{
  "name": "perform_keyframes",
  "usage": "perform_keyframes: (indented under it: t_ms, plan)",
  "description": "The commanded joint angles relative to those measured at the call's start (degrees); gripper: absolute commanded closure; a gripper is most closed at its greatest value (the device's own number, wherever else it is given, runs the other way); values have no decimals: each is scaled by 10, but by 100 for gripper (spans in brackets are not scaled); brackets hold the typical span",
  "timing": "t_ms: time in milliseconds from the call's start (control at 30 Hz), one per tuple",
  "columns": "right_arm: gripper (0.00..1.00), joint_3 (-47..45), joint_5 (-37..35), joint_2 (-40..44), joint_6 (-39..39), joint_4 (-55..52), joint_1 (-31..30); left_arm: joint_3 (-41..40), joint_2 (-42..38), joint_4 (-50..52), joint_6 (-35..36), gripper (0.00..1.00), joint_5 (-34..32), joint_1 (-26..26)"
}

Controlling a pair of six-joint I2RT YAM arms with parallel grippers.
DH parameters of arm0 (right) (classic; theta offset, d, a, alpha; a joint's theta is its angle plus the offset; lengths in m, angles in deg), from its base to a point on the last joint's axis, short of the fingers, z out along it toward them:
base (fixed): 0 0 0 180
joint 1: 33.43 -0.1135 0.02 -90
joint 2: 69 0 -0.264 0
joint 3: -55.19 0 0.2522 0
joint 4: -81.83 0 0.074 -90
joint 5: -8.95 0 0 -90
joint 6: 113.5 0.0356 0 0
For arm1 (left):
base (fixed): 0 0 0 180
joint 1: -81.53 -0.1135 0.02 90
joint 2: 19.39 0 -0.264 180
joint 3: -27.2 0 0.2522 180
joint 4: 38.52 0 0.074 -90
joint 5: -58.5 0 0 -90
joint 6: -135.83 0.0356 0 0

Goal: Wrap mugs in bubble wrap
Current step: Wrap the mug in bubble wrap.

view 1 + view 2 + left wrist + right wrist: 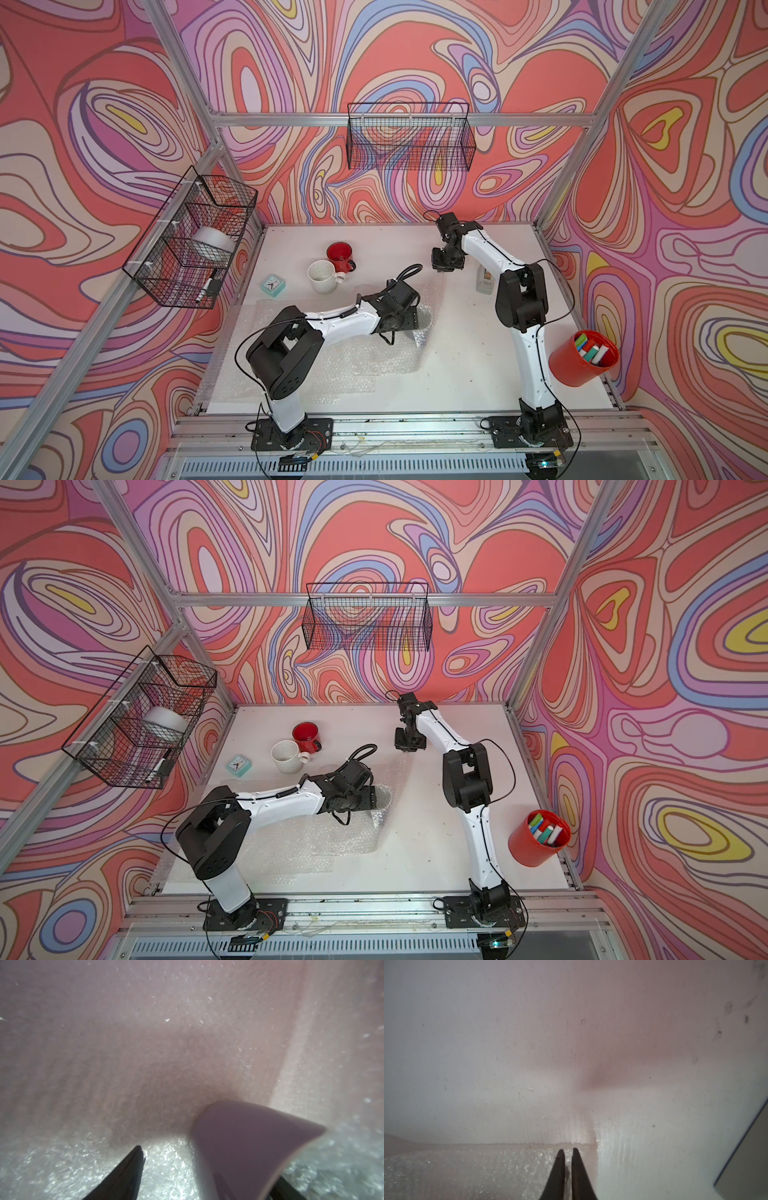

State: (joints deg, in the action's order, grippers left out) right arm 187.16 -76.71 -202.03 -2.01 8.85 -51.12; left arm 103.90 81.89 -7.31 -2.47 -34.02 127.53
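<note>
Bubble wrap (332, 353), a clear, shiny sheet of small air cells, lies spread over the near-left part of the white table (478, 365). Its far corner reaches up to the right gripper (567, 1150). That gripper's black fingers are pressed together on the sheet just inside the corner. The right wrist view shows a sliver of plastic between them, so it reads as a pinch on the wrap, not an empty clench.

The lavender-grey ceramic mug (249, 1142) sits on the same wrap at the left gripper (411, 322), partly hidden in both top views by the wrist. In the left wrist view the left jaws stand wide. One finger (135, 1165) is clear of the mug's wall with wrap showing in the gap, so the jaws look open around the mug rather than gripping it.

The coming move likely turns on one relation: from the pinched corner, the mug lies toward the robot's left and nearer the arm bases. The corner would have to be lifted and carried that way, over the mug. The left arm is nearer the mug and stands in the fold's path. Which way the mug's axis points cannot be told.

The glossy red mug (340, 255) and the white mug (322, 275) stand unwrapped side by side beyond the sheet.
</note>
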Motion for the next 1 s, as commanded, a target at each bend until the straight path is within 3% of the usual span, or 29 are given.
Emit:
perform_keyframes:
  t_ms: [0,500,967]
  plan:
    - [97,-32,20,57,-3,32,-1,12,12,26,-13,21,2,-6]
    - [100,-212,158,230,25,134,-4,14,29,21,-26,21,15,-16]
    - [100,-375,285,349,34,221,-59,22,32,20,-26,23,25,-21]
